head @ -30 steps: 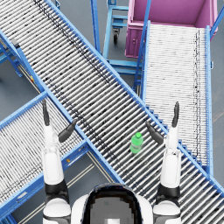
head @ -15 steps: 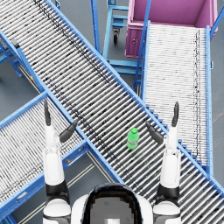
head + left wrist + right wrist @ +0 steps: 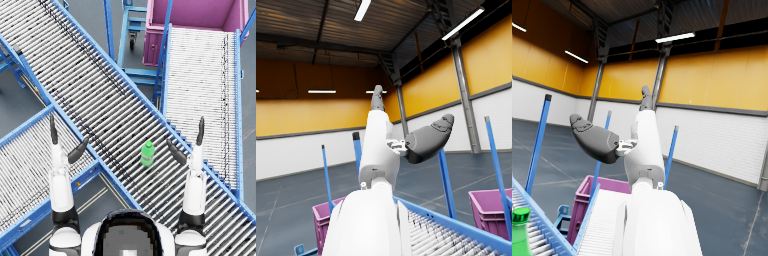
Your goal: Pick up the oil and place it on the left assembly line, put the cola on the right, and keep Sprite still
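Green bottle (image 3: 147,153), probably the Sprite, is standing upright on the middle conveyor (image 3: 95,95), just left of the right robot hand (image 3: 192,149); the left robot hand (image 3: 62,150) is hovering farther off. Both are holding nothing, fingers apart.

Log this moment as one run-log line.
left hand: open, raised, holds nothing | right hand: open, raised, holds nothing | green bottle: upright on middle conveyor, untouched, nearer right hand
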Controlling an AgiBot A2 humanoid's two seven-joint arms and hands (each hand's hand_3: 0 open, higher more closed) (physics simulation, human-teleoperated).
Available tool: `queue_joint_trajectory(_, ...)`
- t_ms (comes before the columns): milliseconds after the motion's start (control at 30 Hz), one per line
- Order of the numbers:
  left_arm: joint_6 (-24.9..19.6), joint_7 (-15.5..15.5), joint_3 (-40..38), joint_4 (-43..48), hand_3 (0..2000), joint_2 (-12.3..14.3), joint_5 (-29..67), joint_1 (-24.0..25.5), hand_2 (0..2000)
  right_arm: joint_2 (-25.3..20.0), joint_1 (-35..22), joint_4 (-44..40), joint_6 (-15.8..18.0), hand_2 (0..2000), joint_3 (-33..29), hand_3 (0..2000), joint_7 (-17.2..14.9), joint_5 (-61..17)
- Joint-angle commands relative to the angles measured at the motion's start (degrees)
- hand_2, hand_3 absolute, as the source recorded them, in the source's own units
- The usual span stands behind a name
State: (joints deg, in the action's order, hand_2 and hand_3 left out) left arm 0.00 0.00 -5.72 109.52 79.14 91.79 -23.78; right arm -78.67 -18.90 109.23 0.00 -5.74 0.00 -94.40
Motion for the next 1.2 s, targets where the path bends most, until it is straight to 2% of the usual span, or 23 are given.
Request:
queue_joint_trajectory(33,0.0,0.0,-0.03,0.02,0,-0.01,0.0,-0.14,0,0.18,-1.22,0.7,0.0,0,-0.17,0,0.0,0.0)
queue_joint_trajectory(133,0.0,0.0,0.06,0.3,0,-0.22,0.0,-1.67,0,0.01,-0.47,0.38,0.0,0,-0.07,0,0.0,0.0)
queue_joint_trajectory(667,0.0,0.0,0.09,-0.02,0,0.39,0.0,0.69,0,-0.38,0.21,-0.44,0.0,0,-0.22,0,0.0,0.0)
queue_joint_trajectory(1200,0.0,0.0,-0.08,0.49,0,0.35,0.0,-0.6,0,-0.57,-0.19,-0.17,0.0,0,-0.28,0,0.0,0.0)
